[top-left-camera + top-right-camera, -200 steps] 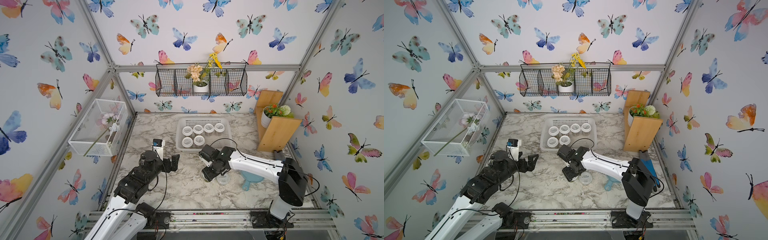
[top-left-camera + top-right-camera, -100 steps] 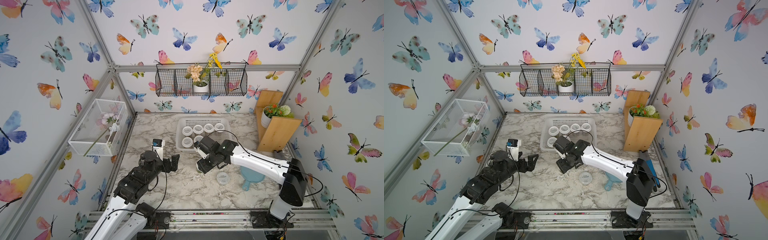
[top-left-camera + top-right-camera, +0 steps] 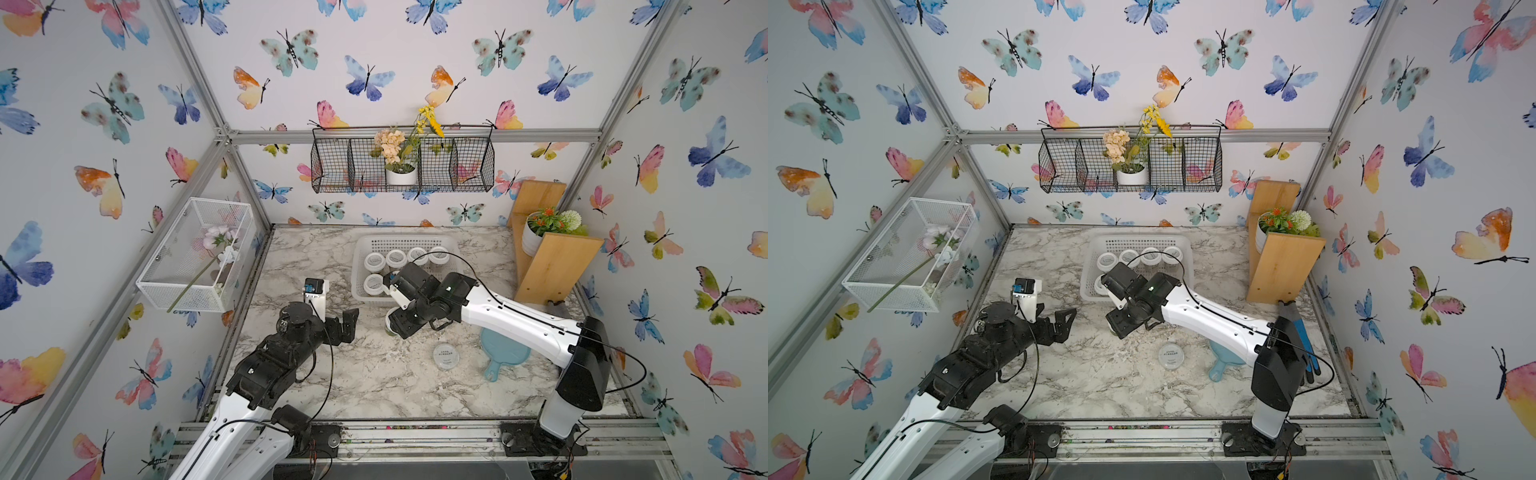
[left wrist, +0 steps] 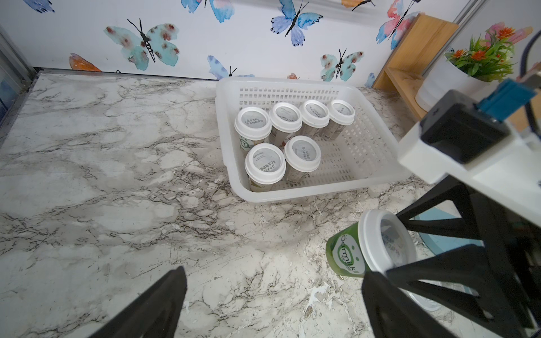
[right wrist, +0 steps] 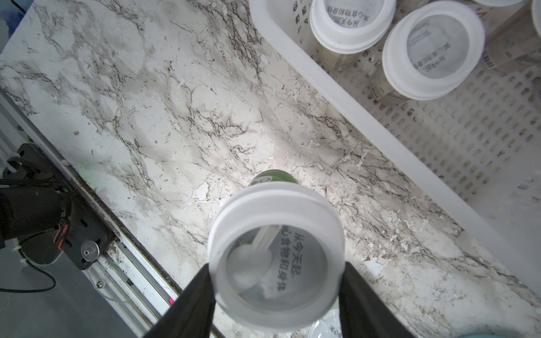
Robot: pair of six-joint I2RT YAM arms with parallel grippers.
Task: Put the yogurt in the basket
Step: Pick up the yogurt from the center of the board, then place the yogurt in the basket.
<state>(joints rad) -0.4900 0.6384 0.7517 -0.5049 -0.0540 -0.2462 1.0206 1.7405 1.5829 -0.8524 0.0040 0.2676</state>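
Note:
The basket [image 3: 358, 266] [image 3: 1090, 270] is a low white perforated tray at the back middle of the marble table. Several yogurt jars [image 3: 395, 258] [image 4: 285, 117] stand inside it in two rows. My right gripper [image 3: 395, 328] [image 5: 275, 281] is shut on the white lid of a green-labelled yogurt jar [image 5: 275, 251] [image 4: 351, 254]. That jar is tilted, just in front of the basket's near left corner. A flat round lid lies alone on the table nearer the front. My left gripper [image 3: 348, 326] [image 4: 272, 292] is open and holds nothing, left of the held jar.
A blue paddle-shaped board [image 3: 505, 353] lies under the right arm. A wooden shelf with a potted plant [image 3: 552, 257] stands at the back right. A black wire basket [image 3: 403, 166] hangs on the back wall, and a white wire-mesh box [image 3: 195, 253] on the left wall.
My right gripper has carried the green-labelled jar left and back, away from the lone lid and towards the basket's near corner. The left arm has stayed still.

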